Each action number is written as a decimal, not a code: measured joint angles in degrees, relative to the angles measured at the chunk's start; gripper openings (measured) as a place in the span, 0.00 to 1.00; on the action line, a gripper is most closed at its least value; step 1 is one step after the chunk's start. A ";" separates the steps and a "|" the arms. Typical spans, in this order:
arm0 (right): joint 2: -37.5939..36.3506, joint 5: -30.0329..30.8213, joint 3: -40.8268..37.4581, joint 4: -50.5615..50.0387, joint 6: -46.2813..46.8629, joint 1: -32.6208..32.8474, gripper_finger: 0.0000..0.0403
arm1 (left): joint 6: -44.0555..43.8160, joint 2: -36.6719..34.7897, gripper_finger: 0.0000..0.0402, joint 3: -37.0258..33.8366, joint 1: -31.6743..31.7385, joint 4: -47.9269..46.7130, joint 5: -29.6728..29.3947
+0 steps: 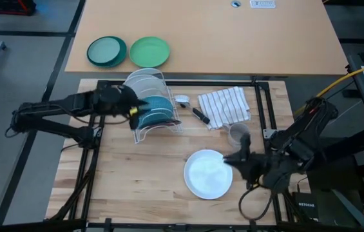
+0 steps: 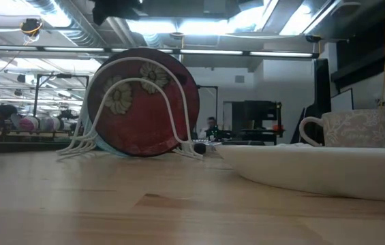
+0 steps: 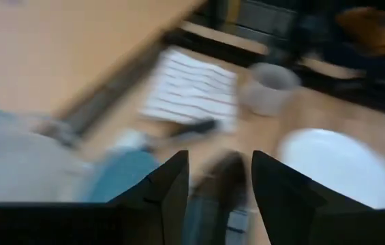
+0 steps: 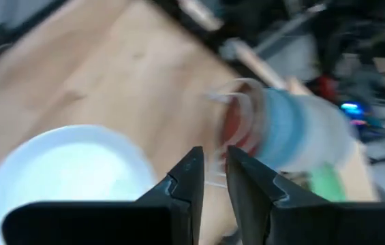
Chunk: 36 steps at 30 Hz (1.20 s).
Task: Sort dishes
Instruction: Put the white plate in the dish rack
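A white wire rack point(image 1: 151, 106) stands at the table's far left. In it the dark red plate with pale flowers point(image 2: 143, 102) and the light blue plate point(image 1: 157, 111) stand on edge, leaning on the wires. The white plate point(image 1: 209, 173) lies flat on the table at the near right. My left gripper point(image 1: 134, 108) is over the rack beside the blue plate, open, with nothing between its fingers point(image 3: 219, 184). My right gripper point(image 1: 238, 158) is just right of the white plate, its fingers a narrow gap apart point(image 4: 216, 184) and empty.
A grey cup point(image 1: 238, 133) stands just beyond my right gripper. A striped cloth point(image 1: 225, 106) and a black-handled brush point(image 1: 200, 116) lie right of the rack. Three plates point(image 1: 129, 51) sit on the farther table. Bare wood lies at the near left.
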 joint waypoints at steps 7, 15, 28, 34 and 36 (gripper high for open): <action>9.30 -10.68 0.00 -1.40 0.06 0.00 0.17 | -14.39 6.86 0.37 0.00 -12.14 0.09 2.08; 22.11 -21.73 0.00 -0.89 0.72 0.00 0.17 | -26.61 20.25 0.37 -0.02 -21.31 6.25 1.87; 35.64 -38.07 0.00 0.61 7.30 0.07 0.17 | -35.12 38.24 0.37 -0.02 -25.98 27.16 2.05; 38.09 -37.13 0.00 1.08 10.63 0.04 0.17 | -36.06 40.09 0.37 -0.04 -25.99 27.51 2.05; 38.48 -36.31 0.00 1.09 12.00 0.02 0.17 | -36.11 40.10 0.37 -0.04 -25.97 27.47 2.05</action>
